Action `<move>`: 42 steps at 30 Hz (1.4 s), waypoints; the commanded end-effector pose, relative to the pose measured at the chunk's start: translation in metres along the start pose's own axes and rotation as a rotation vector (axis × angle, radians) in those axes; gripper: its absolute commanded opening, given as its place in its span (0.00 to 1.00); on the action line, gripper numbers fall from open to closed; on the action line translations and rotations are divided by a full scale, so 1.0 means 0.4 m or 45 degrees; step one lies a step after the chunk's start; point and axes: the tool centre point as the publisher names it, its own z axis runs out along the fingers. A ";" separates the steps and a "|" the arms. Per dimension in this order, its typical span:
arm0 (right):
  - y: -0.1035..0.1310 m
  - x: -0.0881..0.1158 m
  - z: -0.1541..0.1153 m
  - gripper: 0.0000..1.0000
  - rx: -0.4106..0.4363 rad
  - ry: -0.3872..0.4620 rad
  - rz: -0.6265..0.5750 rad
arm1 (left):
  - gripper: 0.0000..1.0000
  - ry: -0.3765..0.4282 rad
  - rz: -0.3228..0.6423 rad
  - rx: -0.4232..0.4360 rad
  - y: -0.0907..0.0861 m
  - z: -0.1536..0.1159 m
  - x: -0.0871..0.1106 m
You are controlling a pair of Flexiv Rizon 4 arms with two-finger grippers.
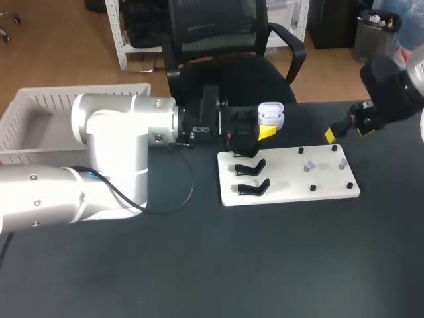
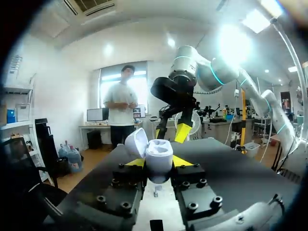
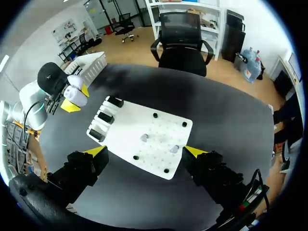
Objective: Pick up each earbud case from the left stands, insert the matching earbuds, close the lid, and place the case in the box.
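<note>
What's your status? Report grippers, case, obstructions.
Left gripper shut on earbud case, lid open, beside the black stands. Right gripper open, facing white board; two earbuds on it. Nothing blocking them.

Count as I log it from my station: one white board (image 1: 285,182); three black stands (image 3: 106,117) on it; four black pegs (image 1: 313,189); two loose earbuds (image 1: 309,165); one earbud case (image 1: 270,114), lid open; one white box (image 1: 40,106).

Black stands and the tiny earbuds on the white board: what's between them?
Nothing: just bare white board between black stands and earbuds, clearest in the head view.
</note>
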 end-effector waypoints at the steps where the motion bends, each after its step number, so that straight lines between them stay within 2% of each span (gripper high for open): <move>1: -0.005 0.021 0.001 1.00 0.186 -0.006 0.021 | 0.00 -0.011 0.002 -0.032 -0.011 -0.001 0.004; 15: -0.032 0.055 -0.006 1.00 0.245 0.033 0.073 | 0.00 -0.003 -0.023 -0.029 -0.010 0.003 0.009; 19: -0.034 0.061 0.007 1.00 0.304 0.094 0.046 | 0.00 -0.003 -0.023 -0.029 -0.010 0.003 0.009; 22: -0.050 0.069 0.034 1.00 0.321 0.092 0.062 | 0.00 -0.003 -0.023 -0.029 -0.010 0.003 0.009; 37: -0.050 0.069 0.034 1.00 0.321 0.092 0.062 | 0.00 -0.003 -0.023 -0.029 -0.010 0.003 0.009; 42: -0.067 0.079 0.053 1.00 0.294 0.100 0.040 | 0.00 -0.003 -0.023 -0.029 -0.010 0.003 0.009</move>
